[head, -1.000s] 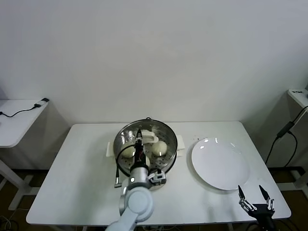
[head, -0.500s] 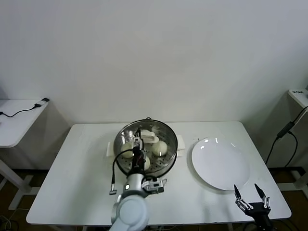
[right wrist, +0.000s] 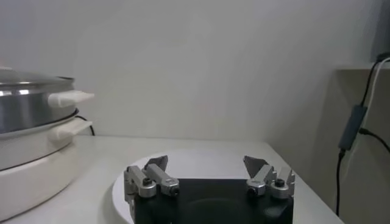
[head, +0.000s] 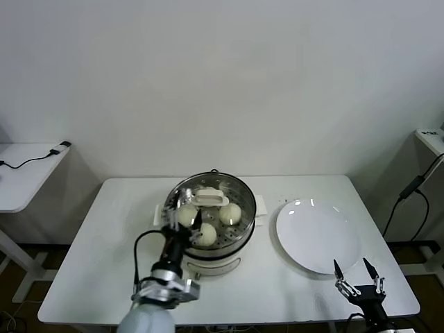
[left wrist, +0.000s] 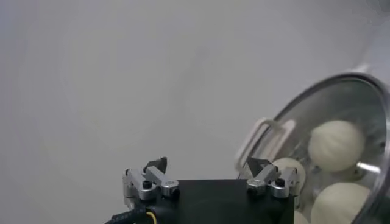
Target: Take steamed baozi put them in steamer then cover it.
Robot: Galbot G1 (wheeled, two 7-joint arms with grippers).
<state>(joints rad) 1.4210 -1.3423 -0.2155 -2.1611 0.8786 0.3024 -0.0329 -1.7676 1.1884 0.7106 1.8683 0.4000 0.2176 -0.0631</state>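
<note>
The steamer (head: 239, 239) stands mid-table with the glass cover (head: 244, 201) lying on it, its cream handle (head: 210, 199) in the middle. Through the glass I see three baozi (head: 230, 213), also in the left wrist view (left wrist: 336, 144) beside the cover's handle (left wrist: 262, 139). My left gripper (head: 182, 212) hangs open just front-left of that handle, with nothing between its fingers (left wrist: 207, 167). My right gripper (head: 355, 276) waits open near the table's front right corner, empty (right wrist: 207, 164).
A bare white plate (head: 318, 236) lies right of the steamer, just beyond my right gripper (right wrist: 201, 159). The steamer's side handle (right wrist: 70, 97) points toward it. A side table (head: 24, 170) with a cable stands far left.
My left gripper opened, let go of the cover's handle and drew back toward the front left. The cover stays on the steamer. The right gripper drifted slightly left.
</note>
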